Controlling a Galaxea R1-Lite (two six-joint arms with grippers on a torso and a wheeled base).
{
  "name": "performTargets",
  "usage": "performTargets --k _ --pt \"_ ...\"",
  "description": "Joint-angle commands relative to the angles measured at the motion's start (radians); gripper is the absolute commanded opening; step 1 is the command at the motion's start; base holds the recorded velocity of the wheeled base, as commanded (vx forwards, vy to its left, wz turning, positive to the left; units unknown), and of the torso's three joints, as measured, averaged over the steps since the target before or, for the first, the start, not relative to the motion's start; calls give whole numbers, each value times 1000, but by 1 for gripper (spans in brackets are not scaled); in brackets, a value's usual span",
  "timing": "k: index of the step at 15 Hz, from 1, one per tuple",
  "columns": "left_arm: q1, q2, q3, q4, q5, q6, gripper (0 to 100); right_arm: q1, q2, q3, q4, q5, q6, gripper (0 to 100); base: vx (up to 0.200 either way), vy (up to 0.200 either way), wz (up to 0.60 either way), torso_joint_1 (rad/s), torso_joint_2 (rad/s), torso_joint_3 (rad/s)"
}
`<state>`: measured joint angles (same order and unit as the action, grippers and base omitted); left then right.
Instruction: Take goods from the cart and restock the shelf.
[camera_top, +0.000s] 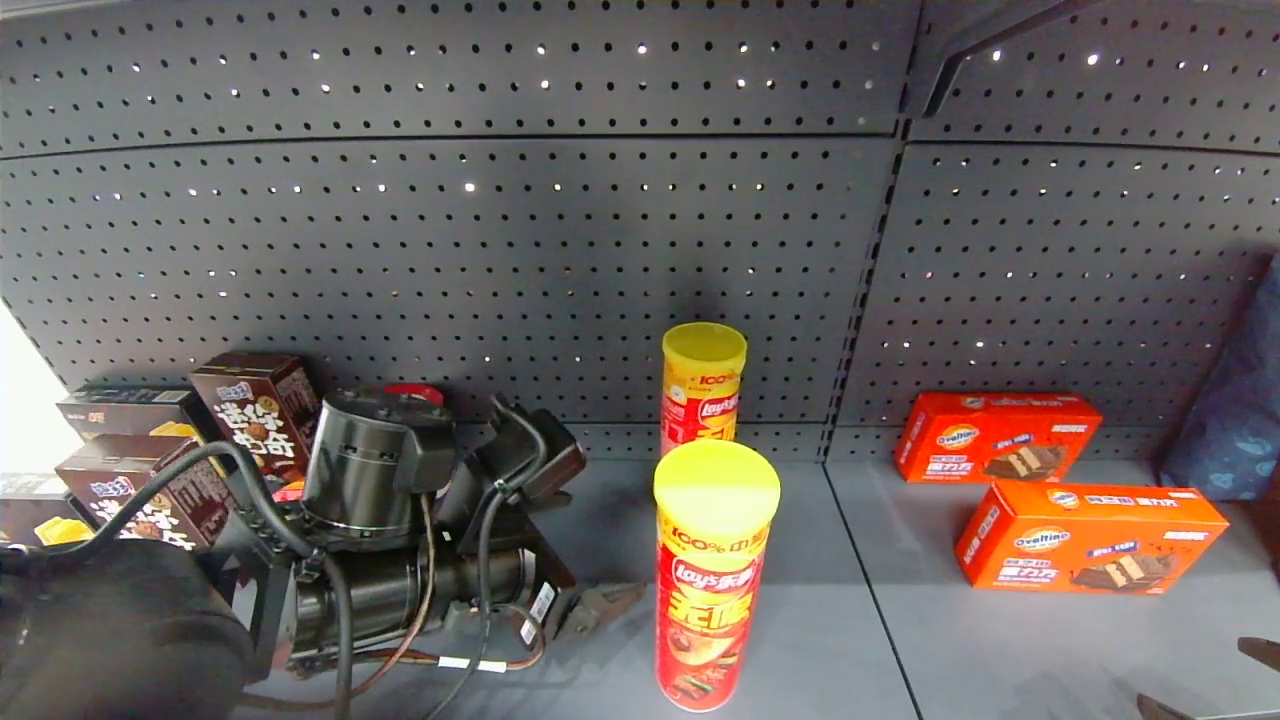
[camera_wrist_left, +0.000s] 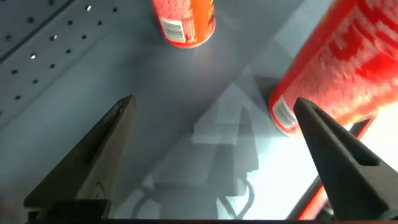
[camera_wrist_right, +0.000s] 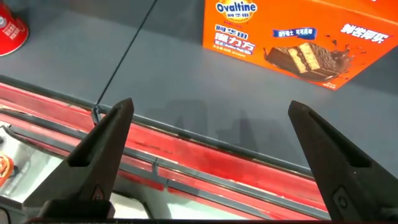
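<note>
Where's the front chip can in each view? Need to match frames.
Head view: front chip can stands mid-shelf, nearest the camera.
Left wrist view: front chip can looms large, right beside one side of the open left gripper.
Right wrist view: a red can base at the frame edge, probably it; cannot confirm.
Shared landmark: shelf seam, between can and orange box.

Just beside the left gripper (camera_wrist_left: 214, 104), the front chip can (camera_top: 712, 590) bears a round logo and big yellow characters on red, and the rear chip can (camera_top: 702, 390) beyond it bears the same. Ahead of the right gripper (camera_wrist_right: 211, 107), the orange box (camera_wrist_right: 298, 37) bears an oval logo above printed characters.
</note>
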<state>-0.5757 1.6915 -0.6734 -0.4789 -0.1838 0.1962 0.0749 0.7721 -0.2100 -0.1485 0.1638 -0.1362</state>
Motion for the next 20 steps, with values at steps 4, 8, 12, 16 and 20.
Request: performTargets --k 4,8,12,16,20 --pt "-13 30 6 0 0 0 100 -1 3 4 0 0 0 100 0 0 0 0 0 0" --pt "-16 31 9 0 -2 2 100 -4 -1 11 0 0 0 100 0 0 0 0 0 0" --pt "-30 36 8 0 -2 0 100 -4 -1 12 0 0 0 100 0 0 0 0 0 0" --pt "-30 36 9 0 0 0 100 -4 -2 15 0 0 0 100 0 0 0 0 0 0" --pt "-18 11 43 0 1 -3 100 -4 -4 12 0 0 0 100 0 0 0 0 0 0"
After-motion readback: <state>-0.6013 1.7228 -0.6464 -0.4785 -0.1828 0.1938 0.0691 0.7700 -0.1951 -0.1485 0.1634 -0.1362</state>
